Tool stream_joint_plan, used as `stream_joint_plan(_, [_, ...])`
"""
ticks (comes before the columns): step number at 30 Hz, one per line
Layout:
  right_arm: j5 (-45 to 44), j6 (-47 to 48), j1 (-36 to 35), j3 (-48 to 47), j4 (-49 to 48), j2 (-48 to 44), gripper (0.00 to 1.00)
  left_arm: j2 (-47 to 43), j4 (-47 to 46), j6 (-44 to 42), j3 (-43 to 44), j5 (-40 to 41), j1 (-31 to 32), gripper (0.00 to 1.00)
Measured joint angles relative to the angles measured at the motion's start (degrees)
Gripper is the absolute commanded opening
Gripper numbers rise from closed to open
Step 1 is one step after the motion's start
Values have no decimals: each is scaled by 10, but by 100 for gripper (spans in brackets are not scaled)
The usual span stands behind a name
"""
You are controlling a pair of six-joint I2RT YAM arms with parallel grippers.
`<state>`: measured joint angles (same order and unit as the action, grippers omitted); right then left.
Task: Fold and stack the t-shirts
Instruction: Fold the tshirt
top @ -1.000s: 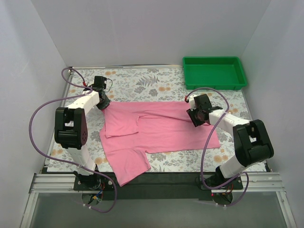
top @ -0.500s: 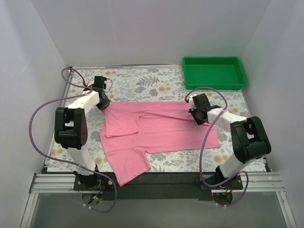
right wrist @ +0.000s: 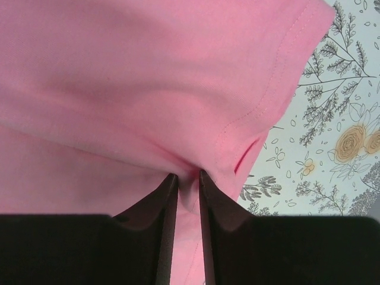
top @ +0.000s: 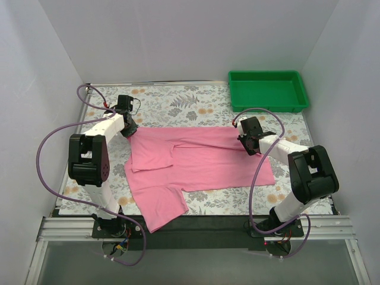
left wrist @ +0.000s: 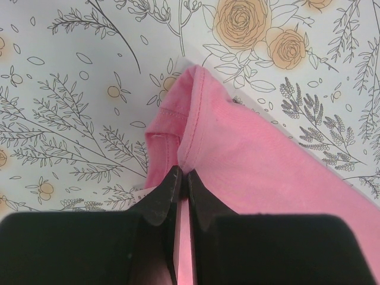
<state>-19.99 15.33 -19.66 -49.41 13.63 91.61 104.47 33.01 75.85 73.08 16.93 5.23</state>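
Top view: pink t-shirt [top: 208, 161] spread on the floral table [top: 178, 107], far left corner pinched by left gripper [top: 129, 132], right gripper [top: 246, 142] closing on cloth near the right edge. Left wrist: jaws nearly together, clamping a corner fold. Right wrist: jaws narrow, closing on bunched cloth beside the hem

We see one plain pink t-shirt [top: 219, 163] lying sideways and mostly flat on the counter [top: 178, 104], one sleeve folded onto its body, the other spread over the counter's near edge.
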Motion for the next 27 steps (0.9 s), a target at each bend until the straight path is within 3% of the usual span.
stream_joint_plan(8, [-25, 2, 0, 0, -1, 3, 24, 0, 0, 0, 0, 0, 0, 7])
stream_joint_plan(13, [-44, 13, 0, 0, -5, 4, 1, 0, 0, 0, 0, 0, 0, 6])
stream_joint_plan(16, [-55, 15, 0, 0, -6, 4, 1, 0, 0, 0, 0, -2, 0, 0])
stream_joint_plan(21, [-71, 23, 0, -12, -5, 4, 1, 0, 6, 0, 5, -3, 0, 0])
stream_joint_plan(27, [-98, 55, 2, -99, -2, 4, 1, 0, 31, -1, 66, -5, -5, 0])
